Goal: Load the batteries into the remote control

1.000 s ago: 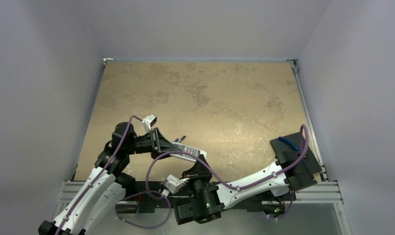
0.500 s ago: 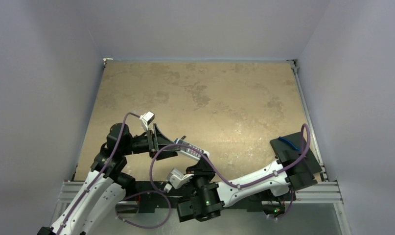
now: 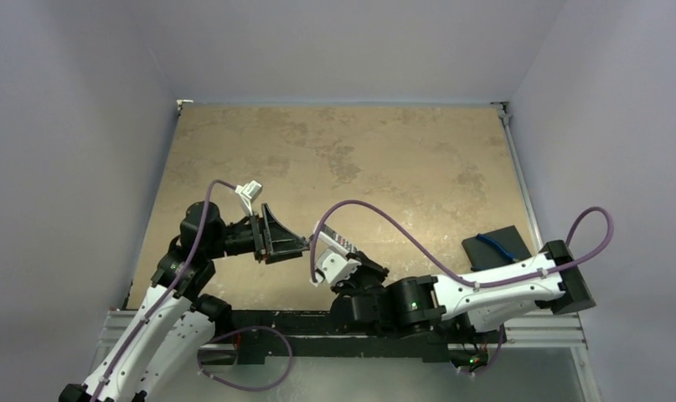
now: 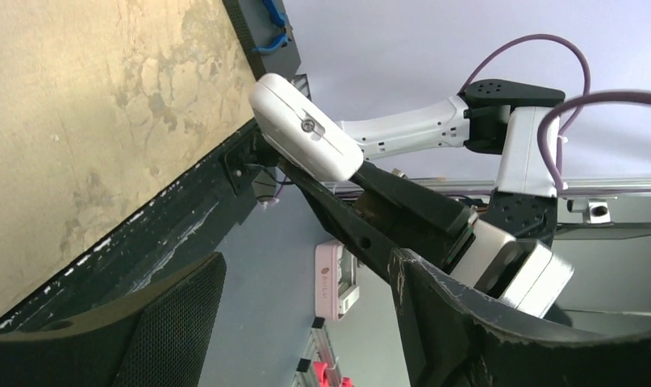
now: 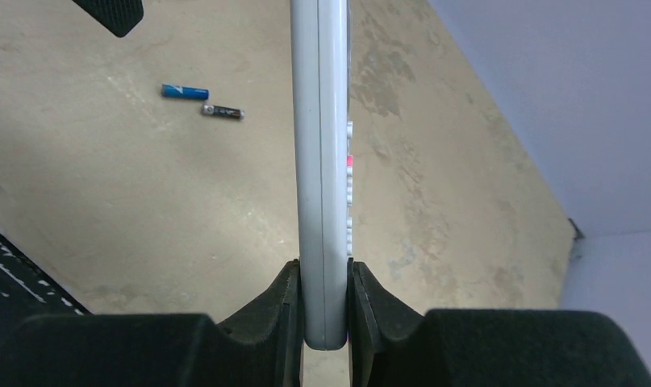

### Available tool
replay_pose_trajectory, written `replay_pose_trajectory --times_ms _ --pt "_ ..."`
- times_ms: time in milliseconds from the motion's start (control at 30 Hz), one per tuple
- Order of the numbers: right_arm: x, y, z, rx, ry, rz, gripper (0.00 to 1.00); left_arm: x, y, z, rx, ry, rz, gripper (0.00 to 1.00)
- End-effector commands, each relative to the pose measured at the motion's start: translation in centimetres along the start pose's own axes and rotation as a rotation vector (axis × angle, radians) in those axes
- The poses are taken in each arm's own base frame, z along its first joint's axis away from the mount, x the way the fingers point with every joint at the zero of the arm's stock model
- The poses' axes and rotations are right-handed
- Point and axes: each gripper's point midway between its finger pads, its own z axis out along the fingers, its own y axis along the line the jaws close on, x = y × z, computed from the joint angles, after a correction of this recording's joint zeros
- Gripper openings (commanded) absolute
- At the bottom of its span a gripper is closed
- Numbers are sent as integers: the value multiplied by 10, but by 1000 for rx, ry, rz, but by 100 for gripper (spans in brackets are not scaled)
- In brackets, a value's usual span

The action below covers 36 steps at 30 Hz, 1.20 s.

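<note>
White remote control (image 5: 320,177) sat clenched (edge-on) in the right pincer (image 5: 324,322); left pincer (image 4: 306,278) gaped, released; batteries (image 5: 183,91) lay apart from it on the worktop (image 5: 104,201).

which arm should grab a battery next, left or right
Left. The right gripper is clamped on the remote, so it is busy. The left gripper is open and empty, free to reach the blue battery or dark battery on the table.
</note>
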Motion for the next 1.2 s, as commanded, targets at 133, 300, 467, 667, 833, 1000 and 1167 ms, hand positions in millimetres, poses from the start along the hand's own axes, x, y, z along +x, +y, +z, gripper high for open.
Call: replay_pose_trajectory --times_ms 133,300,467,667,833,1000,1167 --pt "-16 2 18 -169 -20 218 0 -17 -15 -3 -12 -45 205 74" --pt "-20 0 28 -274 -18 322 0 -25 -16 -3 -44 -56 311 75" --pt "-24 -5 36 -354 -25 406 0 -31 -1 -2 -110 -70 374 79" --pt "-29 -2 38 -502 -24 494 0 -34 11 -6 -154 -98 453 84" --pt "-32 1 32 -624 -28 537 0 -31 3 -11 -125 -97 538 85" --pt "-37 6 18 -775 -45 573 0 -27 4 -12 -110 -63 607 86" --pt "-37 9 5 -878 -28 603 0 -23 9 -10 -120 6 632 86"
